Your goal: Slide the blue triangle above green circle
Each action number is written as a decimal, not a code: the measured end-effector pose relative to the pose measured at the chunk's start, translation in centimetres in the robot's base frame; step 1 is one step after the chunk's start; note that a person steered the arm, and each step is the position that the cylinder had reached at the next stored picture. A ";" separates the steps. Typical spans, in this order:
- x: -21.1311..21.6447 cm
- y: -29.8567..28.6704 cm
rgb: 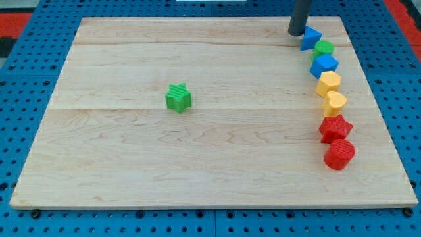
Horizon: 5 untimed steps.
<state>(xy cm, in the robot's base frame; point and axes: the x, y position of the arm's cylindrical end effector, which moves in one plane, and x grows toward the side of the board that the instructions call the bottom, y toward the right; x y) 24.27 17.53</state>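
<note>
One camera covers the whole scene, looking down at a slant from beyond the near edge of the wooden board point(197, 151), so the far edge sits at the view's top and looks narrower than the near one. It stands back enough to take in all four sides of the board plus a border of blue pegboard point(26, 79) around it. The rod enters from the view's top right, cut off by the frame, with my tip point(297, 33) near the far right corner.
</note>
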 end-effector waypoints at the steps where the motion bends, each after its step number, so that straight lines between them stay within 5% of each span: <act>1: 0.0 0.1; 5: 1.3 0.7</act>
